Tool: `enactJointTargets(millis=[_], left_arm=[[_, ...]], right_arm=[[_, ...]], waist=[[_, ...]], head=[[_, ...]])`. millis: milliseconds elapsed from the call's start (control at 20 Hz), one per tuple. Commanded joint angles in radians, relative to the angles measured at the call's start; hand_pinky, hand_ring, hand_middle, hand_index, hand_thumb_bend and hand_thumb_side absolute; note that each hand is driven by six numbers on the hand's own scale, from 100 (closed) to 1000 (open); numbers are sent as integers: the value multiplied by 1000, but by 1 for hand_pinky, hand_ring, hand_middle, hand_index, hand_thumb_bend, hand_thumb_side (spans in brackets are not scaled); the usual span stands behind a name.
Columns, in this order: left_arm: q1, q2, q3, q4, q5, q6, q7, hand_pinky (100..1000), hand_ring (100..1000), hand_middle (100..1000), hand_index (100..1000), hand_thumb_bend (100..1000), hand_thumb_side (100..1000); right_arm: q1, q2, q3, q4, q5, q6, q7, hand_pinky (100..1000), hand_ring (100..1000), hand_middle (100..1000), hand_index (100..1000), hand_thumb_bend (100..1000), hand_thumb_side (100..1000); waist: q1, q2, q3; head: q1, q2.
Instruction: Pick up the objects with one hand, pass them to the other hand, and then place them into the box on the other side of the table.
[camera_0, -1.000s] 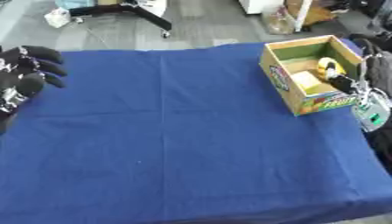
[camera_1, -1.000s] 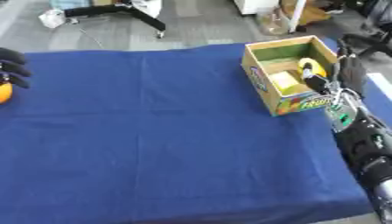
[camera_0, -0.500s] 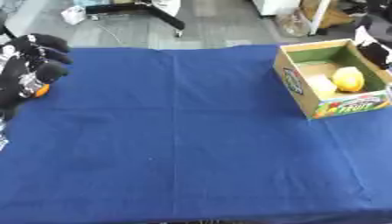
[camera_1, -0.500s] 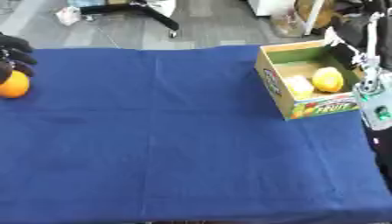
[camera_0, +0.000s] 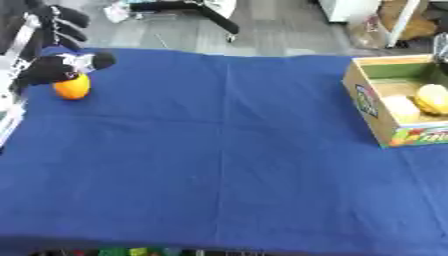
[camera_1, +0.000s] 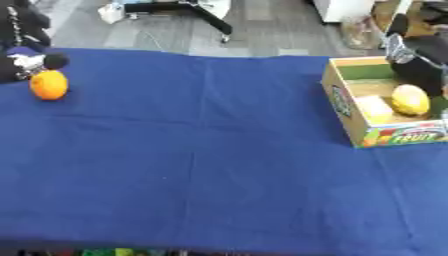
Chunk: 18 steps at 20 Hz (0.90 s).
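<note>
We take the box (camera_1: 350, 112) as our landmark; it sits at the right edge of the blue table (camera_0: 227, 165), with a yellow fruit (camera_1: 409, 99) and a paler yellow piece (camera_1: 374, 107) already inside. Far across the cloth from the box lies the orange (camera_0: 73, 86), resting on the table. Our left hand (camera_0: 54, 68) hovers right over it, fingers pointing sideways to the right and still well above its top, so they do not have hold of it. Our right hand (camera_1: 418, 67) hangs above the box's far side; its fingers are too dark and blurred to read.

We judge the main risk to be the orange rolling: a round fruit sitting near the table's edge could be nudged off the cloth if our fingers close off-centre.
</note>
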Motion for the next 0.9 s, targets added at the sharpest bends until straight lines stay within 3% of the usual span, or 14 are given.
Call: enactJointTargets(millis=[50,200,400,750,900], left_arm=[[-75,68,-10,140,-169,56,-51,673,666,685,767,892,475],[-167,62,-24,302,-397,86,-131,718,702,721,799,844,449],[-272,17,-4,499,-622,79,-220,724,692,712,800,801,426],[-385,-58,48,746,-836,94,-322,710,677,704,798,717,376],[-404,-80,75,816,-884,112,-328,668,626,661,777,678,362]], right_arm=[[-23,-17,32,-89,-35,-16,67,826,822,826,929,102,205],[-33,-5,60,-114,-56,-22,117,826,823,826,932,100,211],[-34,10,81,-108,-90,-21,142,827,826,825,937,100,223],[-32,20,93,-93,-121,-20,155,829,830,825,944,100,241],[-32,24,100,-89,-131,-21,160,830,831,825,946,100,247]], waist=[[11,-13,-5],[10,-15,-11],[3,-14,-19],[-10,-6,-33],[-14,-2,-41]], head=[[46,-2],[63,-2],[63,-2],[73,-2],[73,-7]])
